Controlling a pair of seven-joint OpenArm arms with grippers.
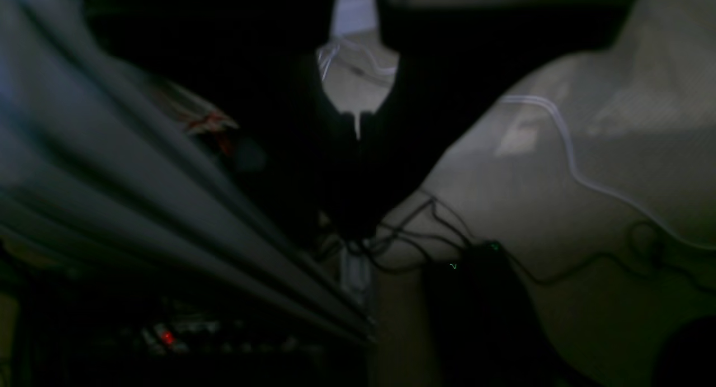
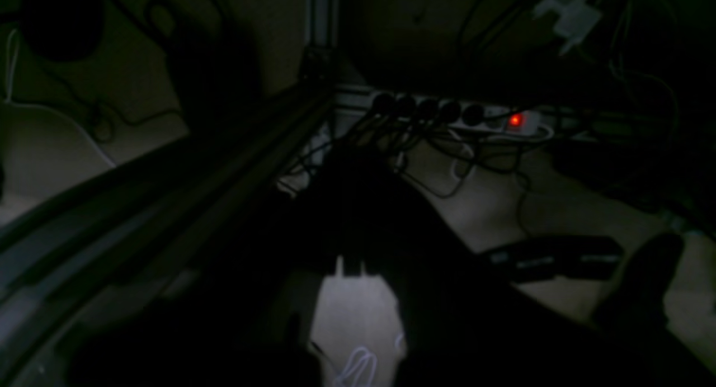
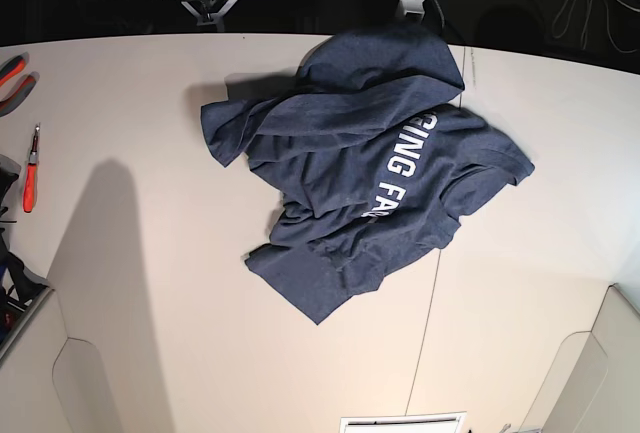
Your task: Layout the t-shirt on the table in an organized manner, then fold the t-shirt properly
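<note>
Both grippers, left (image 1: 358, 131) and right (image 2: 351, 265), are clenched on nothing and moving, the left one close to the crumpled t-shirt (image 3: 360, 178), so I think spreading it flat on the table (image 3: 150, 283) comes first.

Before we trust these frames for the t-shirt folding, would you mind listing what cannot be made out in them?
- t-shirt, base view: the white lettering is partly swallowed by folds; only fragments read.
- table, both wrist views: absent; they show only a dim floor with cables.
- left gripper, left wrist view: a dark silhouette, blurred.
- right gripper, right wrist view: nearly lost in darkness.
- Both arms, base view: cut off by the top edge.
</note>
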